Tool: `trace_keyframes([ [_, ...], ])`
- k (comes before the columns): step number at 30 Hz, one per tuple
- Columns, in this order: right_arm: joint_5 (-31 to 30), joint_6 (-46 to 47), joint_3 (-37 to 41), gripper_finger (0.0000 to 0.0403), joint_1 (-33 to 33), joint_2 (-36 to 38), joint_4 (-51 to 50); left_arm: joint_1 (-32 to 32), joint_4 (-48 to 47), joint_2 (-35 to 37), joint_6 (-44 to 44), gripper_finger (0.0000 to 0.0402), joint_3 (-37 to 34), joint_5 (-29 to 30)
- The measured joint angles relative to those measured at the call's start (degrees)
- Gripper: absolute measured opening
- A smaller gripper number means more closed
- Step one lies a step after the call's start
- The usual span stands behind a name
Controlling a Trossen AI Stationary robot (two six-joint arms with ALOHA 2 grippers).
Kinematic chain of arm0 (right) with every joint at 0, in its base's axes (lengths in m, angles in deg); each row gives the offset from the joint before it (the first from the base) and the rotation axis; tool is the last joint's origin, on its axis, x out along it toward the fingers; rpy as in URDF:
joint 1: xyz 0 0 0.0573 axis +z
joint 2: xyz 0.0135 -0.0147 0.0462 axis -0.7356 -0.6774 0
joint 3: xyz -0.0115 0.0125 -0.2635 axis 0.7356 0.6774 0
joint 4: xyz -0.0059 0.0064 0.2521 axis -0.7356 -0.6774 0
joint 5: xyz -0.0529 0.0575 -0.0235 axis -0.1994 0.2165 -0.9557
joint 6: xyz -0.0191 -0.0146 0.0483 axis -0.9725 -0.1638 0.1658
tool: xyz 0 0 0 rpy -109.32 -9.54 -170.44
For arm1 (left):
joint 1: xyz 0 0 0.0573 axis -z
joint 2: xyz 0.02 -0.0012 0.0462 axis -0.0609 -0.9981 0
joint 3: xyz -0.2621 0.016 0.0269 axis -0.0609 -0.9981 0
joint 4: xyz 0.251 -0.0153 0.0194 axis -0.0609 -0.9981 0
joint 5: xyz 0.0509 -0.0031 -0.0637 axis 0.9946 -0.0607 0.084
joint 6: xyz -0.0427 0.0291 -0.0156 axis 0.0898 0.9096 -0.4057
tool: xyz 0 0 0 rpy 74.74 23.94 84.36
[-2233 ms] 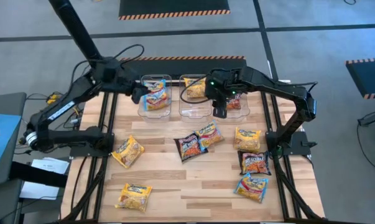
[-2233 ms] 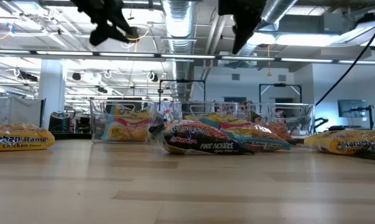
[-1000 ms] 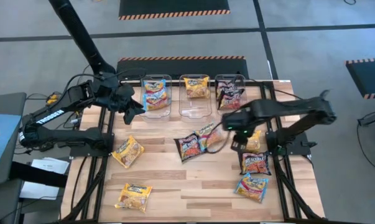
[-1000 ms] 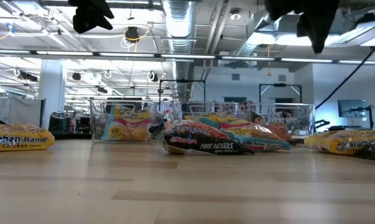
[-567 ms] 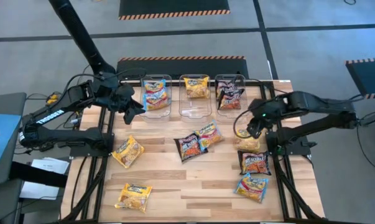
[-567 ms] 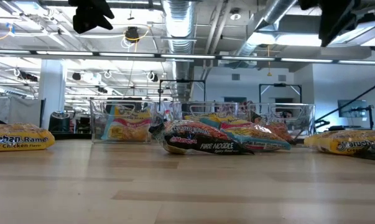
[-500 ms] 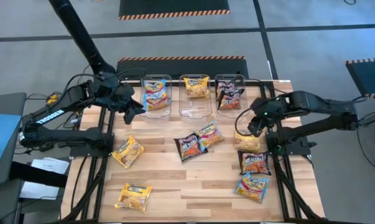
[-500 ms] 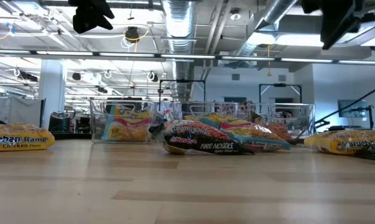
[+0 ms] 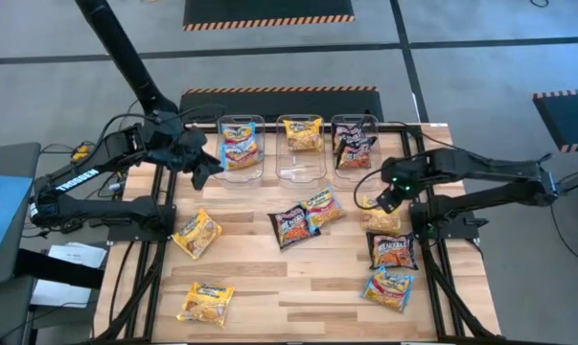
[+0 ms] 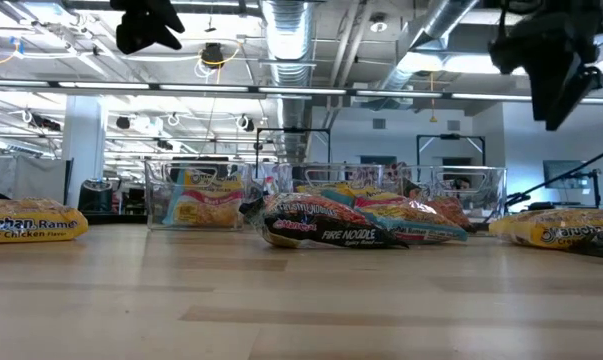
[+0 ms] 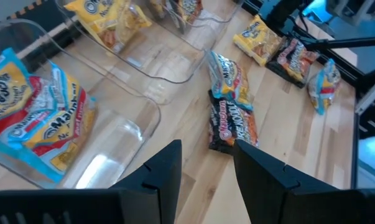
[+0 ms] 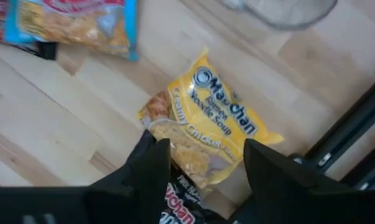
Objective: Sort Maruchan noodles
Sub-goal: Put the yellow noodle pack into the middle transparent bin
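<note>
Maruchan noodle packets lie flat on the wooden table: yellow ones [image 9: 196, 233] [image 9: 207, 302], a dark one [image 9: 290, 226] beside a blue-pink one [image 9: 323, 205], and at the right a yellow one [image 12: 206, 127], a dark one [image 9: 392, 251] and a blue one [image 9: 388, 287]. My right gripper [image 12: 206, 177] hangs open just above the right yellow packet [image 9: 381, 220], fingers pointing down on either side of its near end, touching nothing. My left gripper [image 11: 206, 180] waits open and high near the left bin [image 9: 221, 163].
Three clear bins stand in a row at the far edge: the left [image 11: 143, 118] holds two blue-pink packets [image 9: 239, 146], the middle [image 9: 301, 171] a yellow one [image 9: 303, 134], the right [image 9: 368, 125] dark ones [image 9: 352, 149]. Black frame rails [image 9: 427, 240] run along the table's right side.
My right gripper has gone toward the table's right edge and sunk over the right yellow packet, rolling about its own axis as it went. The packets have stayed where they were.
</note>
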Motion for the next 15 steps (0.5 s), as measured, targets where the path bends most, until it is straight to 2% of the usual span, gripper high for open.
trace_keyframes([
  [15, 5.31, 4.62, 1.4, 0.023, 3.34, -15.68, 3.14, 0.0, -0.02, 0.0, 0.0, 0.0132, 0.0, 0.83],
])
